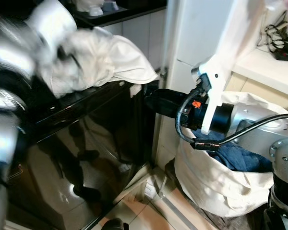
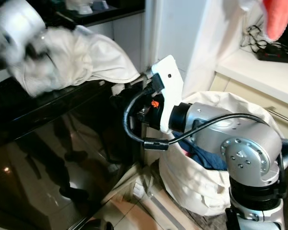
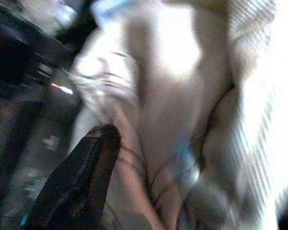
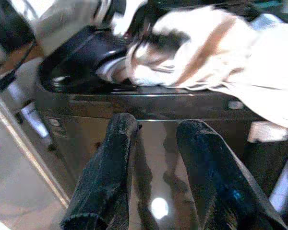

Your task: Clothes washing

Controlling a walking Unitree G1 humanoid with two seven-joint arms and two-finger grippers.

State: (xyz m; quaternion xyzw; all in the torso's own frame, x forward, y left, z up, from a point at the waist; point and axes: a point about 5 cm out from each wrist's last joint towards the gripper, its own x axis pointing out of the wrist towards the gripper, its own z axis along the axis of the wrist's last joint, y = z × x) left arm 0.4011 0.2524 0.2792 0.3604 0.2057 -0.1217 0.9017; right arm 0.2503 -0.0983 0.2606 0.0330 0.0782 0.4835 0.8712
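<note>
White garment [image 1: 93, 57] lies bunched over the black washer's [image 1: 77, 143] top edge, pressed against the left gripper's [image 3: 81, 177] fingers; grip cannot be confirmed. Right gripper [image 4: 153, 172] spread, empty, facing the washer front. Loading incomplete: blue clothing [image 1: 240, 158] remains in the laundry bag [image 1: 216, 187].

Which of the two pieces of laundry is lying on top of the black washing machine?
The white cloth lies on the black washing machine, at the left gripper. The dark blue garment is inside the cream laundry bag instead.

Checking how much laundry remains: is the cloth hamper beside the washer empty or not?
Not empty: the cloth hamper holds dark blue clothing visible inside its open top.
</note>
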